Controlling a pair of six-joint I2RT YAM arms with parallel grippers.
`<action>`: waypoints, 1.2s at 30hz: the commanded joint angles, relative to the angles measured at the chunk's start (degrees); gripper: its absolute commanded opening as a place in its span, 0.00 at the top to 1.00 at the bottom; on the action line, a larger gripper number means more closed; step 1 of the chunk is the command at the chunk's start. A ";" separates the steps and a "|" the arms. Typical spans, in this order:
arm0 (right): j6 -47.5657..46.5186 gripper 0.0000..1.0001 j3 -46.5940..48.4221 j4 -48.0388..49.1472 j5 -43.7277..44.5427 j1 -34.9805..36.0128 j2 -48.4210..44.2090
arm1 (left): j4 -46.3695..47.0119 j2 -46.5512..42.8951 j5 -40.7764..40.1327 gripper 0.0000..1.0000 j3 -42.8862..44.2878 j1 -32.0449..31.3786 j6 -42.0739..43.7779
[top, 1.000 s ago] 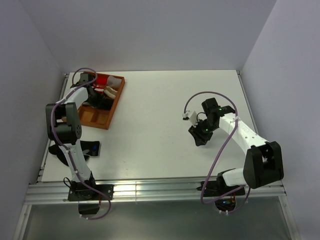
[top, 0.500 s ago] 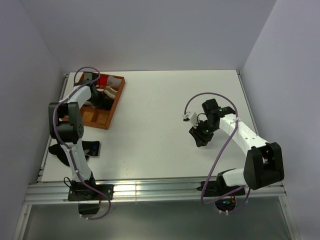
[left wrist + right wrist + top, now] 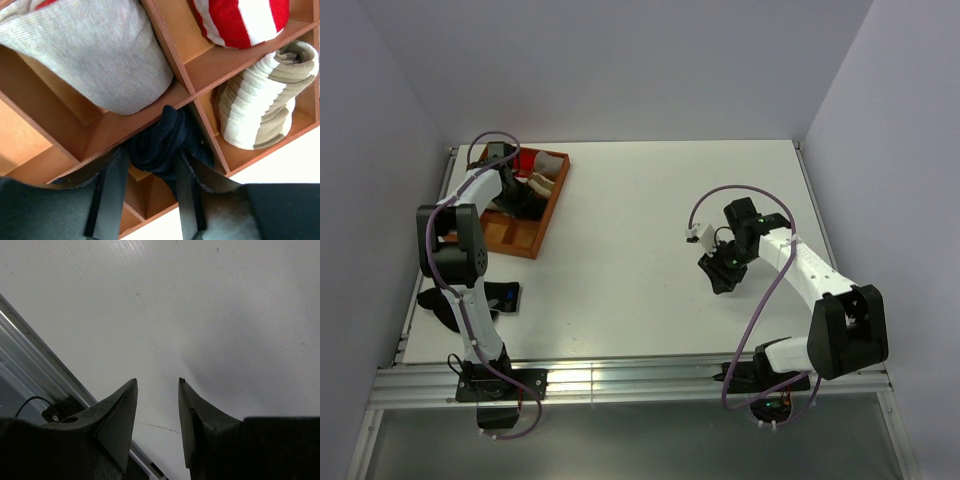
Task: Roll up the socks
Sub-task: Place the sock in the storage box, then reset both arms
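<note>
My left gripper (image 3: 517,197) reaches into the wooden compartment tray (image 3: 548,215) at the far left. In the left wrist view the gripper (image 3: 150,152) is part open around a rolled dark navy sock (image 3: 157,137), at a tray divider over a near compartment. A grey sock roll (image 3: 85,50), a red-and-white striped roll (image 3: 240,20) and a beige striped roll (image 3: 260,100) lie in neighbouring compartments. My right gripper (image 3: 720,273) is open and empty just above the bare table (image 3: 200,300).
A loose dark sock (image 3: 480,298) lies on the table near the left arm's base. The table's aluminium front rail (image 3: 30,355) shows below the right gripper. Tray dividers (image 3: 165,45) stand close around the left fingers.
The left wrist has barely moved. The right arm has barely moved.
</note>
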 commanded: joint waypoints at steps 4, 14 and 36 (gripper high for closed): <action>-0.51 0.55 0.93 -0.50 -0.51 -0.42 -0.57 | -1.95 -4.42 -0.60 0.49 1.72 0.01 -0.05; -0.42 0.55 1.63 -0.59 -0.95 -0.42 -0.57 | -2.73 -8.28 -0.68 0.47 1.98 0.10 -1.37; 8.36 0.50 4.44 6.70 -2.88 -0.86 -12.25 | 19.38 -45.37 -3.32 0.44 -26.90 -27.39 7.34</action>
